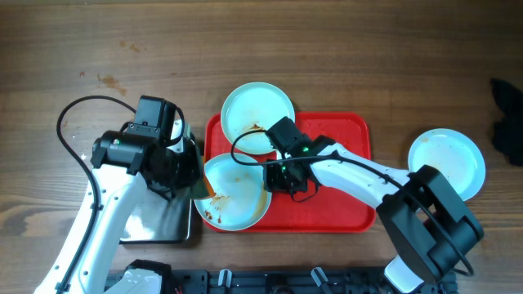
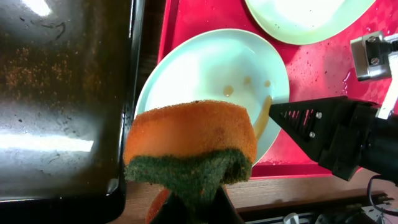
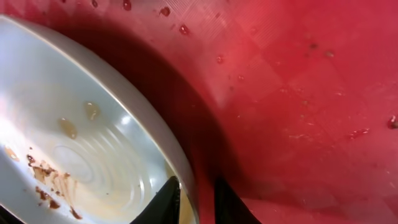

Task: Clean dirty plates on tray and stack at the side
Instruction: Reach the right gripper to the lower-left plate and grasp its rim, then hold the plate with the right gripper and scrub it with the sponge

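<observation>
Smeared plate on red tray, its rim running between fingers of right claw. I see right arm stretched low across tray. Jaws narrow astride rim; I cannot tell if clamped. Opposite, left claw pinches orange-green sponge over plate's far edge.

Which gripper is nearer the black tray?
Left. The left gripper, holding a sponge, hangs beside the black tray's edge; the right gripper straddles a plate's rim on the red tray.
</observation>
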Controlling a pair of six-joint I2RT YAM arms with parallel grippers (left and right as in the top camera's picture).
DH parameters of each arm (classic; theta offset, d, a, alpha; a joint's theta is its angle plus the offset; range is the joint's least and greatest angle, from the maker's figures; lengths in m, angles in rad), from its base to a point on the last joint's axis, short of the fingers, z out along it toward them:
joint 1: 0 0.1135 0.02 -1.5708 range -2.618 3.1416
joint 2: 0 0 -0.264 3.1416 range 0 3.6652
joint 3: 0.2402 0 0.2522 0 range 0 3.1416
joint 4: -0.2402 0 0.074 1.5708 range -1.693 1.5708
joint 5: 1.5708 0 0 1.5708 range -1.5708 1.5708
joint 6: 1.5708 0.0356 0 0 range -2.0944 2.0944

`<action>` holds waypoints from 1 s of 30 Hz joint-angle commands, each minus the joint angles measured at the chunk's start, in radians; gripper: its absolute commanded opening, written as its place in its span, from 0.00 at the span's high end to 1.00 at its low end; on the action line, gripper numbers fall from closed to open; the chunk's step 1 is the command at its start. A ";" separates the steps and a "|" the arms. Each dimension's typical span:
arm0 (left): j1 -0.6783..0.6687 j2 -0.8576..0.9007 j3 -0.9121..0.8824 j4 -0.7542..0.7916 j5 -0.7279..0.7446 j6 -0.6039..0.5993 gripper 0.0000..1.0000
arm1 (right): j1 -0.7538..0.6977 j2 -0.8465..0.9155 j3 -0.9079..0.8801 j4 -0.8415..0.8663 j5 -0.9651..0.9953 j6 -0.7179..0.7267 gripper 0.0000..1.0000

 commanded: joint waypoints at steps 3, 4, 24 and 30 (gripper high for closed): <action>-0.005 -0.013 0.006 0.002 0.013 0.002 0.96 | 0.005 0.032 -0.005 0.024 0.018 0.031 0.89; -0.005 -0.013 0.006 0.004 0.013 0.002 0.96 | 0.005 0.032 -0.005 0.027 0.020 0.047 0.96; -0.164 0.015 0.005 0.106 0.016 -0.010 0.96 | -0.086 -0.174 -0.003 -0.180 0.250 -0.041 0.96; -0.292 0.167 0.005 0.315 0.066 0.019 0.96 | -0.135 -0.240 -0.003 -0.243 0.235 -0.087 0.96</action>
